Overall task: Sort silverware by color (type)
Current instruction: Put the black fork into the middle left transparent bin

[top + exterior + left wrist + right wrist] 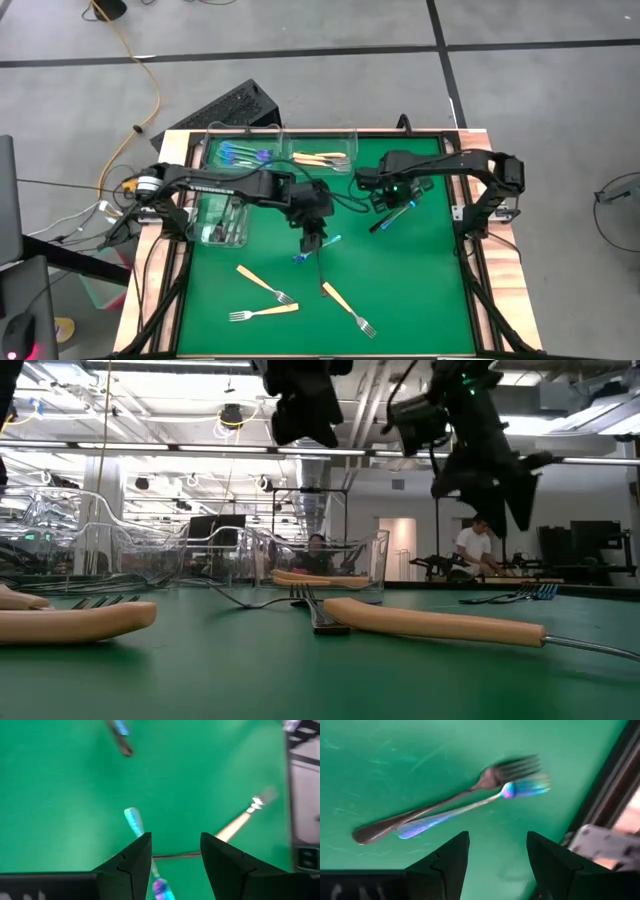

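Both of my grippers hover open over the green mat (420, 290), and neither touches a fork. My left gripper (313, 243) (175, 837) is above a blue-iridescent fork (134, 822) and a thin dark fork (175, 854) near the table's middle. My right gripper (388, 203) (497, 837) is above a dark fork (445, 805) and a blue fork (470, 811), which lie side by side flat on the mat toward the right. Three tan-handled forks (265, 283) (262, 312) (348, 308) lie on the near part of the mat.
Clear plastic bins stand along the far and left edges. One (240, 152) holds blue forks, one (322, 156) holds tan forks, and one (222, 218) holds dark forks. A black frame (150, 290) runs round the mat. In the low view a person sits in the room far behind the table.
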